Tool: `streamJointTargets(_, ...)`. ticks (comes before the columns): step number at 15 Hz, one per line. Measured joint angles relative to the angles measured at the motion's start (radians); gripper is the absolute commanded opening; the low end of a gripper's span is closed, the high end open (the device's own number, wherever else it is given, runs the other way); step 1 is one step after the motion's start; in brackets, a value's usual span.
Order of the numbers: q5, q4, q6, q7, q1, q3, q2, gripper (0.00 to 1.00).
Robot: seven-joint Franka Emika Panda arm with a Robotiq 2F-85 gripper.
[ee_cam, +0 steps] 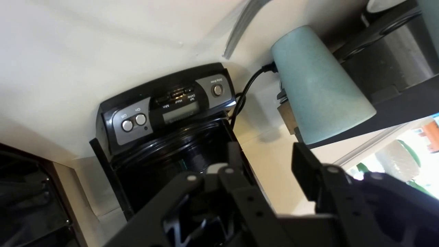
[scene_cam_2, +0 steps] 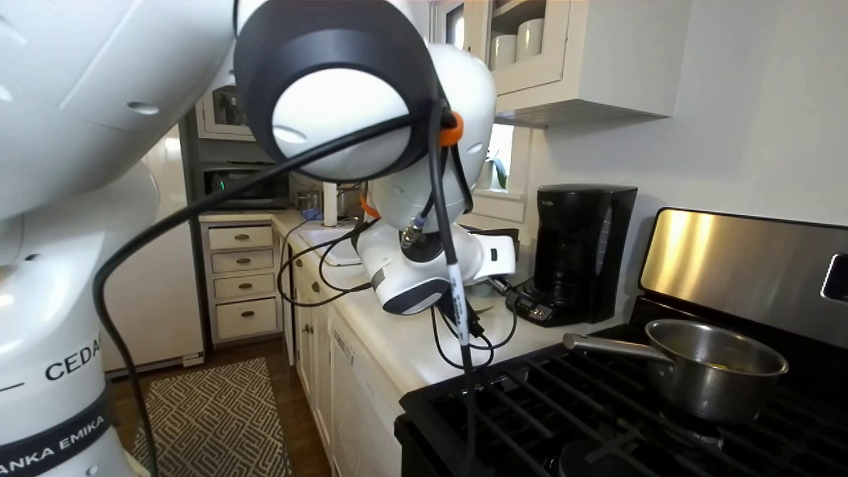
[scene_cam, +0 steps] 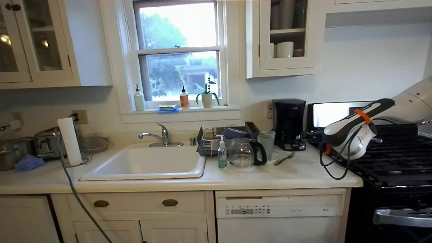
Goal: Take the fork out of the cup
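While my jaws stand apart in the wrist view, the fork [scene_cam: 285, 158] lies on the bench [scene_cam: 266, 178], outside the two pale cups [scene_cam: 265, 145] and just beside a small white dish [scene_cam: 275, 157]. Space looks tight to me there: a black coffee maker [scene_cam: 289, 123] stands close by, and toward the sink [scene_cam: 145, 176] come a glass jug [scene_cam: 241, 154] with a dark handle [scene_cam: 262, 153], a soap bottle [scene_cam: 221, 155] and a dish rack [scene_cam: 203, 145]. My arm [scene_cam_2: 341, 109] covers much of this in an exterior view. The white bench, the sink set into it below a window [scene_cam: 179, 30], runs up to a black stove [scene_cam: 405, 195] carrying a steel pot [scene_cam_2: 719, 381].
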Motion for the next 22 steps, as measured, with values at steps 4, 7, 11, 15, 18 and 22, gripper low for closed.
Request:
streamJointTargets(4, 0.0, 0.008, -0.007, 0.0, 0.002, -0.001, -0.012, 0.68)
streamJointTargets(7, 0.0, 0.015, -0.032, 0.0, 0.001, -0.002, -0.016, 0.98)
streamJointTargets(11, 0.007, 0.003, -0.087, 0.0, -0.027, 0.019, 0.008, 1.0)
streamJointTargets(15, 0.069, -0.054, -0.183, 0.0, -0.103, 0.067, 0.131, 1.0)
streamJointTargets(18, 0.097, -0.099, -0.317, 0.003, -0.191, 0.141, 0.259, 1.0)
streamJointTargets(22, 0.11, -0.136, -0.546, 0.033, -0.324, 0.308, 0.444, 1.0)
